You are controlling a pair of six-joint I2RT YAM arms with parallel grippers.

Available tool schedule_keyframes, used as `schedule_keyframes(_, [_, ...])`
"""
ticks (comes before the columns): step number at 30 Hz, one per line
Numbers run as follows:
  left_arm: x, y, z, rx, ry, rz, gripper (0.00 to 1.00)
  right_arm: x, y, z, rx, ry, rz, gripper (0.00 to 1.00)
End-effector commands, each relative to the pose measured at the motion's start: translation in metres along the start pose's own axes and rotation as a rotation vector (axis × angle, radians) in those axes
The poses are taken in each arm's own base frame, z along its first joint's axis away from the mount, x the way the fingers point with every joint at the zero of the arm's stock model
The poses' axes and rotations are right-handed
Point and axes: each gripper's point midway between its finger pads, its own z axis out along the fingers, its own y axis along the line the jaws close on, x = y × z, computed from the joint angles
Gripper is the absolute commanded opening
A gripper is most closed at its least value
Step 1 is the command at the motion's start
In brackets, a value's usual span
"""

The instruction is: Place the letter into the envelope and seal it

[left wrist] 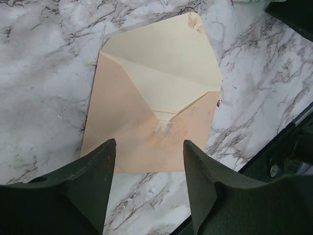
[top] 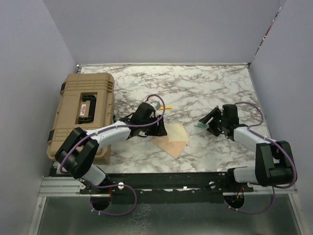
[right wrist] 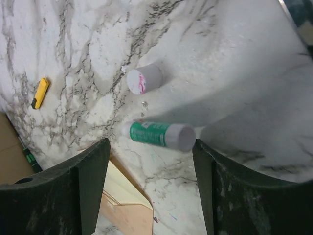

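While left gripper (left wrist: 149, 144) and right gripper (right wrist: 151, 143) both hang jaws apart, empty, small tan kraft paper envelope (left wrist: 122, 112) lies unsealed: likely light, floppy, slippery; best pinch cream flap (left wrist: 166, 58) near tip.

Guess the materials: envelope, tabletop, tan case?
Envelope: matte kraft paper, judging by creased folds and paler cream lining. Tabletop: marble-veined, slight sheen; real stone or printed laminate, cannot tell. Tan case: likely moulded plastic, matte, with a ribbed lid.
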Motion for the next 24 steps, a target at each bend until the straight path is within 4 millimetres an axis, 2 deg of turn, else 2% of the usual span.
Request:
schedule_keyframes(1, [-0.002, -0.005, -0.018, -0.002, 0.010, 0.042, 0.56, -0.006, -0.033, -0.025, 0.186, -0.062, 0.000, 0.72])
schedule_keyframes(3, [0.001, -0.005, -0.022, -0.002, 0.019, 0.041, 0.50, -0.010, -0.035, -0.035, 0.207, -0.088, -0.016, 0.72])
schedule_keyframes(6, [0.009, -0.004, -0.026, 0.004, 0.037, 0.041, 0.38, -0.014, -0.030, -0.049, 0.208, -0.101, -0.044, 0.69])
schedule_keyframes(9, [0.016, -0.001, -0.028, 0.003, 0.044, 0.045, 0.25, -0.016, -0.012, -0.056, 0.130, -0.090, -0.109, 0.54])
schedule_keyframes(11, [0.020, 0.002, -0.028, 0.002, 0.053, 0.052, 0.19, -0.006, 0.008, -0.056, 0.006, -0.040, -0.164, 0.41])
schedule_keyframes(12, [0.022, 0.003, -0.027, 0.001, 0.059, 0.058, 0.18, 0.005, 0.019, -0.055, -0.073, 0.016, -0.177, 0.34])
schedule_keyframes(15, [0.027, 0.011, -0.023, -0.026, 0.070, 0.068, 0.11, 0.027, 0.034, -0.050, -0.173, 0.102, -0.196, 0.19])
schedule_keyframes(18, [0.029, 0.017, -0.017, -0.045, 0.069, 0.075, 0.04, 0.045, 0.046, -0.041, -0.217, 0.136, -0.249, 0.15])
schedule_keyframes(21, [0.036, 0.026, -0.010, -0.072, 0.088, 0.067, 0.02, 0.056, 0.043, -0.026, -0.165, 0.163, -0.256, 0.14])
schedule_keyframes(24, [0.042, 0.030, -0.004, -0.082, 0.107, 0.065, 0.01, 0.057, 0.036, -0.013, -0.106, 0.161, -0.230, 0.12])
